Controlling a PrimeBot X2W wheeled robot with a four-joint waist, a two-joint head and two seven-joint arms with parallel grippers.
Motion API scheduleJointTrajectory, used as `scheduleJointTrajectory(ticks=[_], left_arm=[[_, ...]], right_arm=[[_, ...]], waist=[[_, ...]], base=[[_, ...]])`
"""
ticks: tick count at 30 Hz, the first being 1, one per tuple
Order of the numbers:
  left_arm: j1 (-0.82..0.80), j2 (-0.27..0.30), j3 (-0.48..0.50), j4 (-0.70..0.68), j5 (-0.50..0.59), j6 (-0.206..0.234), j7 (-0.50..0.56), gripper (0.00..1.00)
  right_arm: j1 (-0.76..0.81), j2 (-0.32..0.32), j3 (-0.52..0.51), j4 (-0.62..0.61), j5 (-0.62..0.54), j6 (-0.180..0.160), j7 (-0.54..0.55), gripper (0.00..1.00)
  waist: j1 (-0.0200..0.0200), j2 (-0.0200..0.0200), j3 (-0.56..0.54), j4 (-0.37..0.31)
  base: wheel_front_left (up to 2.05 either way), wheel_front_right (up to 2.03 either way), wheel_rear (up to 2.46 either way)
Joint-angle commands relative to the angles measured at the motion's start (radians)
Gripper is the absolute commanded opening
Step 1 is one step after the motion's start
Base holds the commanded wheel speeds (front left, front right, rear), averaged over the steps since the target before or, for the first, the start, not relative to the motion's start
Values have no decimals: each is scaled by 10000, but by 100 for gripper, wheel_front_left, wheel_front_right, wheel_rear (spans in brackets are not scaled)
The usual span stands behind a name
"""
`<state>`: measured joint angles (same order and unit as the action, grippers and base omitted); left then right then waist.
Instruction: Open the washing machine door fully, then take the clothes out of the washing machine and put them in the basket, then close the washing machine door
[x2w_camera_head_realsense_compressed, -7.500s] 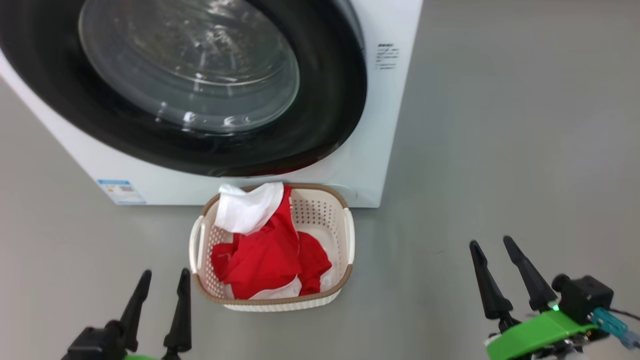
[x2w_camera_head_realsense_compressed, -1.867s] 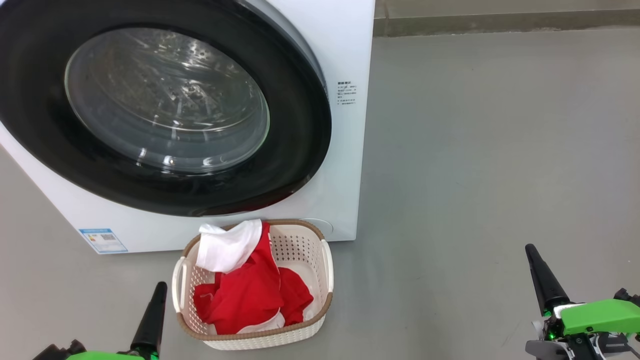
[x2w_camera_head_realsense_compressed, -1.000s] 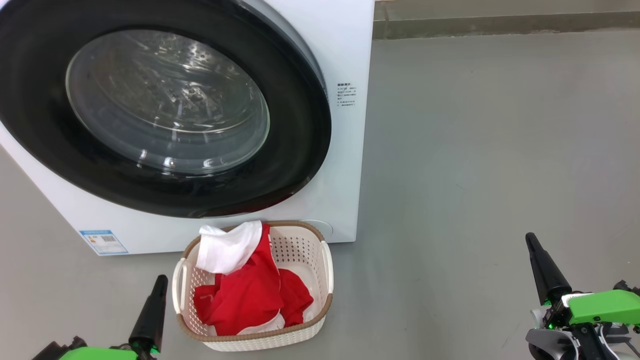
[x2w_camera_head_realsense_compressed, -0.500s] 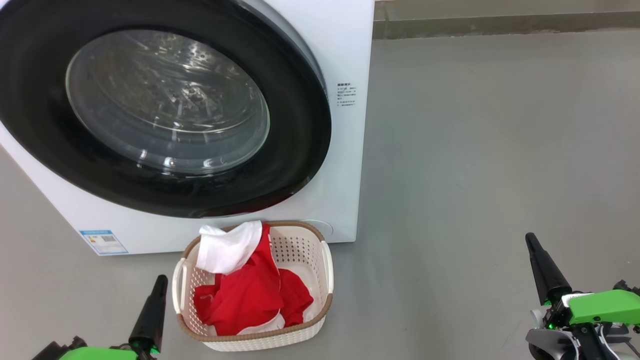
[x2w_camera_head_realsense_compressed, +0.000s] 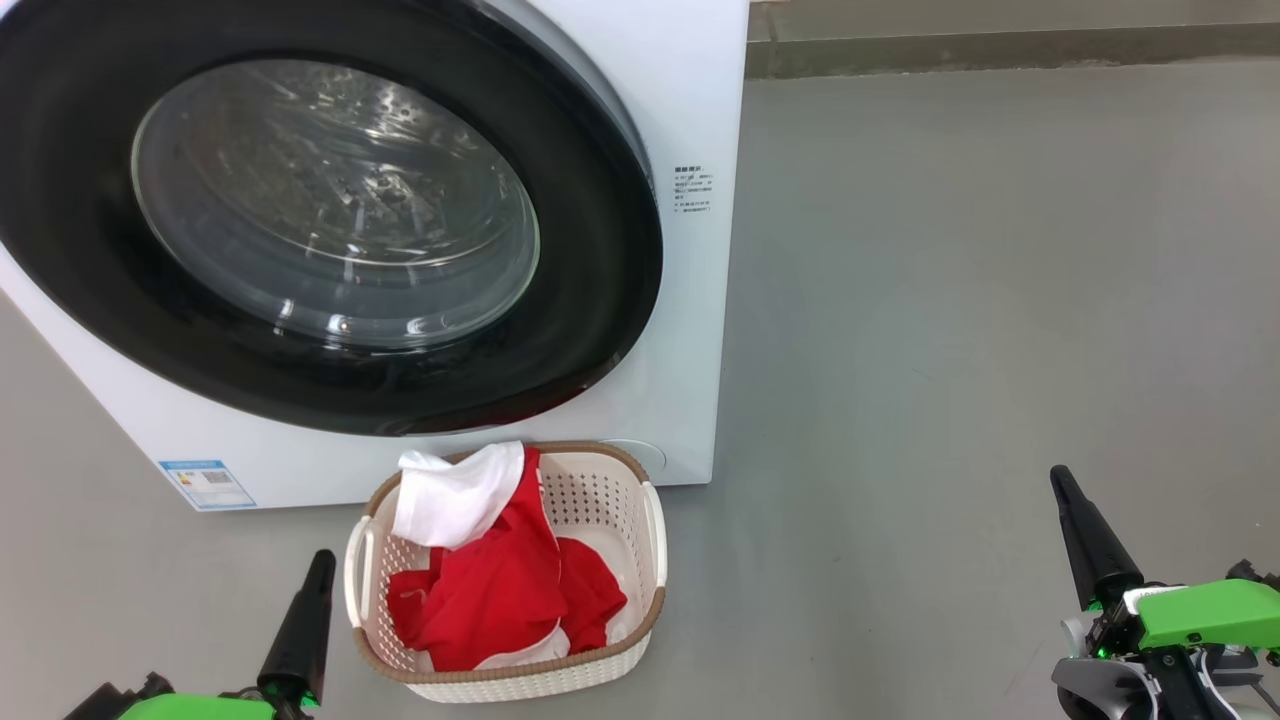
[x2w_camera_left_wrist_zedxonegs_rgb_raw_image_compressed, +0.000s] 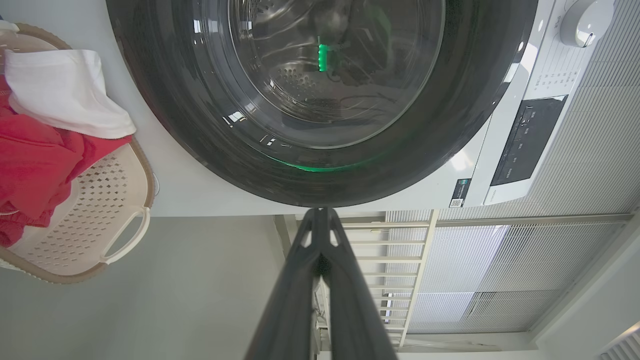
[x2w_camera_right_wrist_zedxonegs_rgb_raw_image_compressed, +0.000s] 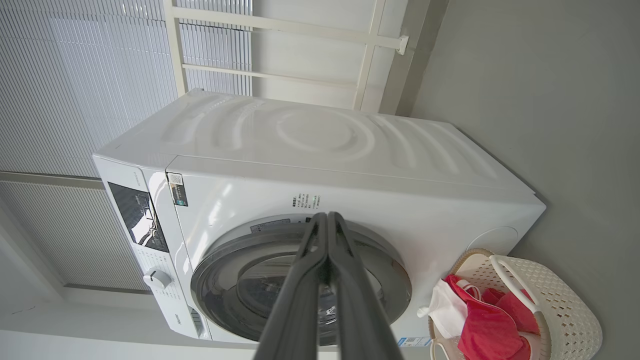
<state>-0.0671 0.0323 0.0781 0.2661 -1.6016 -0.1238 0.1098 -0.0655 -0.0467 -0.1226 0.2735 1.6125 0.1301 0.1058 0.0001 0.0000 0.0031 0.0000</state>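
The washing machine (x2w_camera_head_realsense_compressed: 690, 330) stands at the upper left with its black-rimmed glass door (x2w_camera_head_realsense_compressed: 330, 210) lying flat against its front, also seen from the wrist cameras (x2w_camera_left_wrist_zedxonegs_rgb_raw_image_compressed: 320, 90) (x2w_camera_right_wrist_zedxonegs_rgb_raw_image_compressed: 300, 285). The cream basket (x2w_camera_head_realsense_compressed: 655, 530) sits on the floor just before it, holding the red and white clothes (x2w_camera_head_realsense_compressed: 500, 590) (x2w_camera_left_wrist_zedxonegs_rgb_raw_image_compressed: 35, 150) (x2w_camera_right_wrist_zedxonegs_rgb_raw_image_compressed: 480, 325). My left gripper (x2w_camera_head_realsense_compressed: 320, 565) is shut and empty beside the basket's left handle. My right gripper (x2w_camera_head_realsense_compressed: 1060, 485) is shut and empty, far to the right over bare floor.
Grey floor (x2w_camera_head_realsense_compressed: 950, 330) stretches right of the machine to a wall skirting (x2w_camera_head_realsense_compressed: 1000, 45). A blue energy label (x2w_camera_head_realsense_compressed: 205, 483) sits low on the machine front. White blinds and a window frame (x2w_camera_right_wrist_zedxonegs_rgb_raw_image_compressed: 225, 45) stand behind the machine.
Over the last second nothing has moved. Since the oldest frame the camera has drawn back, and both grippers have gone from open to shut and risen a little.
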Motion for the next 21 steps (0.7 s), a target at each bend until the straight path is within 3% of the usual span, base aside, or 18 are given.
scheduleJointTrajectory(ticks=[1,21], left_arm=[[-410,179,359,-209,-69,-69,36,0],[-410,179,358,-209,-69,-69,35,0]], right_arm=[[-419,-79,141,-291,4,6,32,0],[-420,-68,124,-290,-10,6,46,0]], waist=[[0,0,0,0],[0,0,0,0]], base=[[0,0,0],[0,0,0]])
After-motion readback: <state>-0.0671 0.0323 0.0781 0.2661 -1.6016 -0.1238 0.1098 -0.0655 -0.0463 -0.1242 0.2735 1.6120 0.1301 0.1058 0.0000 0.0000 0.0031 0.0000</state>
